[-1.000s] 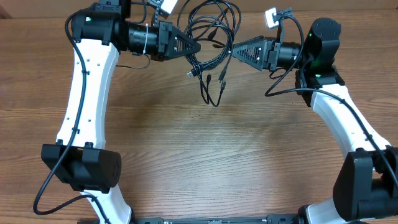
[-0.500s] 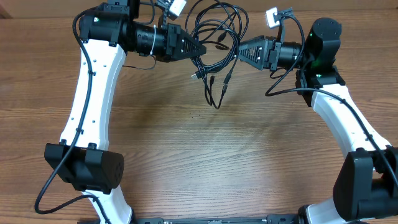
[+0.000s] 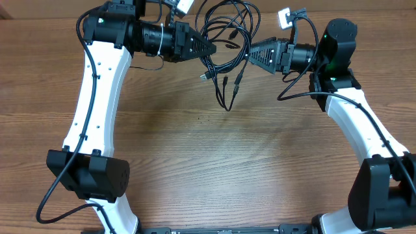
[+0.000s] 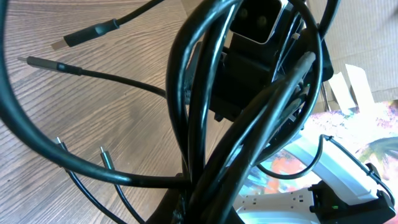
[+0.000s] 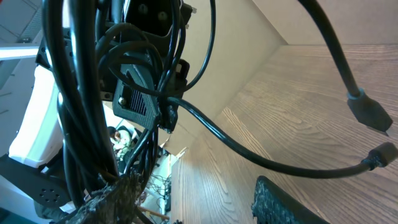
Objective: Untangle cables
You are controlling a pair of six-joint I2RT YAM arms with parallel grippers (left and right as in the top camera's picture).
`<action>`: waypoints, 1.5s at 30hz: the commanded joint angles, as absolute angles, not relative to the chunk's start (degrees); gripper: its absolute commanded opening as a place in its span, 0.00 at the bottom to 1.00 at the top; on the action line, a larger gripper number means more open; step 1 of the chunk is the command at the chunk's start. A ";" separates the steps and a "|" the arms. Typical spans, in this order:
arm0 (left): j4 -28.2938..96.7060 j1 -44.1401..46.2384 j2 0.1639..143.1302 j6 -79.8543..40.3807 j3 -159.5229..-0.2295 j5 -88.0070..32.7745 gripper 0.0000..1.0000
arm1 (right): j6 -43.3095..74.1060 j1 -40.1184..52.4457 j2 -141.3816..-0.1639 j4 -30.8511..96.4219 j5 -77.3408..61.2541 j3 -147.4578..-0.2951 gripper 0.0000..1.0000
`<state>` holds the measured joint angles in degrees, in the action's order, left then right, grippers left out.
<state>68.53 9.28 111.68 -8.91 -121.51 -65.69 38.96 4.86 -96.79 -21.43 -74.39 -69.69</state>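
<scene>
The cables point(image 3: 224, 81) hang as a black looped bundle between my two grippers at the table's far middle, with plug ends dangling well above the wood. My left gripper point(image 3: 209, 49) is shut on the bundle from the left. In the left wrist view the thick strands point(image 4: 199, 124) rise straight out of the left gripper point(image 4: 199, 208). My right gripper point(image 3: 249, 54) faces the bundle from the right, open. In the right wrist view the cables point(image 5: 74, 93) lie against the right gripper's point(image 5: 199, 199) left finger, while the other finger point(image 5: 286, 202) stands apart with bare wood between.
The wooden table point(image 3: 195, 162) stretches toward me below the hanging cable ends. Both arm bases stand at the near corners. The white of my right arm and clutter show in the left wrist view.
My left gripper has carried the bundle a little to the right, closer to the right gripper. The right gripper's fingers have spread wider.
</scene>
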 commanded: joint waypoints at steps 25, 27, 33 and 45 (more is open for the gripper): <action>66.57 8.91 112.18 -11.22 -121.86 -59.53 0.04 | 38.70 4.64 -95.35 -20.88 -76.79 -70.85 0.60; 66.57 8.91 112.18 -11.27 -121.86 -59.55 0.04 | 38.70 4.64 -95.35 -20.88 -76.79 -70.85 0.60; 65.39 8.91 112.18 -12.49 -121.86 -59.57 0.04 | 38.68 4.64 -95.35 -20.45 -76.79 -70.85 0.60; 63.55 8.91 112.18 -13.74 -121.86 -60.36 0.04 | 38.68 4.64 -95.35 -20.27 -76.79 -70.85 0.61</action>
